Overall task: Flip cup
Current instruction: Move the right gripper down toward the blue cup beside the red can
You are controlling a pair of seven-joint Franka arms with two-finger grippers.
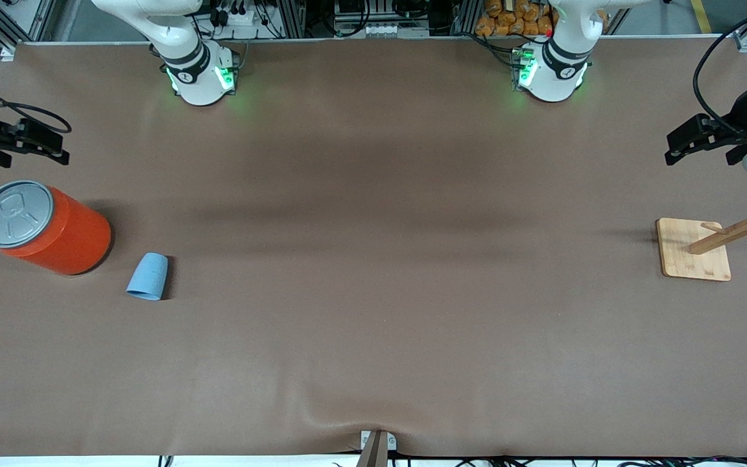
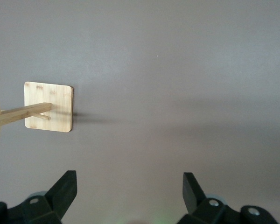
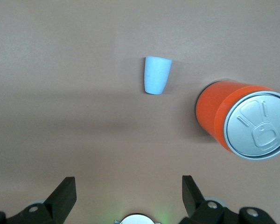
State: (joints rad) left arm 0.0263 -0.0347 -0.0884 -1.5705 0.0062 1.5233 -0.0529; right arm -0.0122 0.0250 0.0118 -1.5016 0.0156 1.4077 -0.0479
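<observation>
The small light-blue cup (image 1: 148,277) looks to lie on its side on the brown table, nearer to the front camera than the orange can (image 1: 56,233) and beside it. Its wide rim end points toward the front camera and its inside does not show. It also shows in the right wrist view (image 3: 157,74). My right gripper (image 1: 62,146) is open and empty, up in the air at the right arm's end of the table, apart from the cup; its jaws (image 3: 129,189) stand wide. My left gripper (image 1: 670,150) is open and empty, waiting over the left arm's end (image 2: 129,186).
The large orange can with a grey pull-tab lid (image 3: 242,119) stands close to the cup. A wooden rack with pegs on a square bamboo base (image 1: 694,250) stands at the left arm's end and shows in the left wrist view (image 2: 49,107).
</observation>
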